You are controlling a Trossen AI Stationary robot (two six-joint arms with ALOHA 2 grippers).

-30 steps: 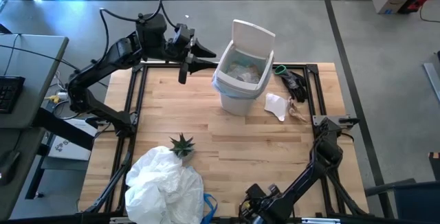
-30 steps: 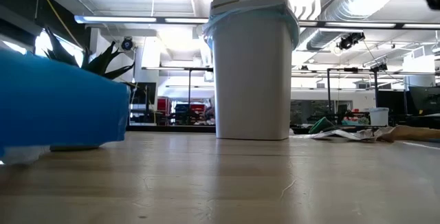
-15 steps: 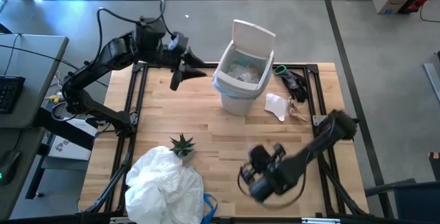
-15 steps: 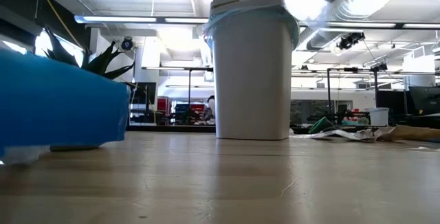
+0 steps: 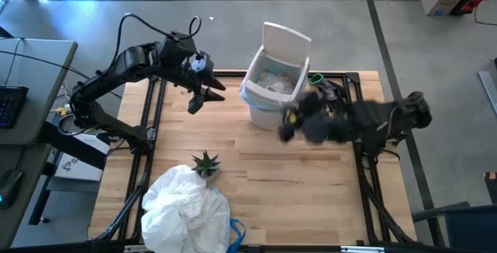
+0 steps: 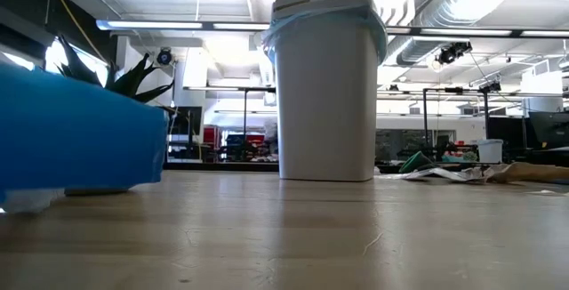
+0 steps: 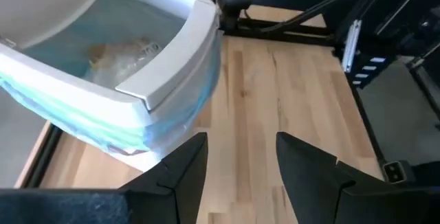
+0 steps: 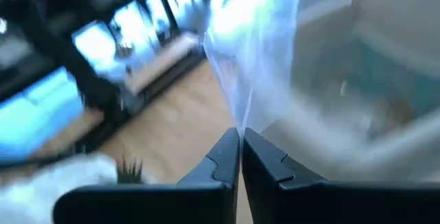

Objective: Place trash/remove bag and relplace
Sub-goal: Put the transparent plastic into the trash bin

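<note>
The white bin [image 5: 272, 90] stands at the table's far middle, its lid up. The light-blue bag [image 7: 137, 131] lines it and drapes over the rim. Brown and clear trash [image 7: 120, 49] lies inside. More trash, white and brown scraps [image 6: 444, 173], lies on the table right of the bin. My left gripper [image 7: 240, 145] hangs open in the air left of the bin [image 5: 203, 99], tipped down toward the rim. My right gripper [image 8: 240, 138], blurred, is shut and raised beside the bin's near right corner [image 5: 286, 127].
A heap of white plastic [image 5: 186, 206] with a blue piece [image 5: 234, 230] fills the near left. Beside it stands a small green plant [image 5: 206, 162]. Black and green items [image 5: 330, 91] lie at the far right. Bare wood [image 5: 295, 183] spans the near middle.
My right gripper has swung fast from the table's near edge up and toward the far side, ending beside the bin, and has stayed shut. My left gripper has drawn a little away from the bin toward the left and tipped its fingers downward, still open.
</note>
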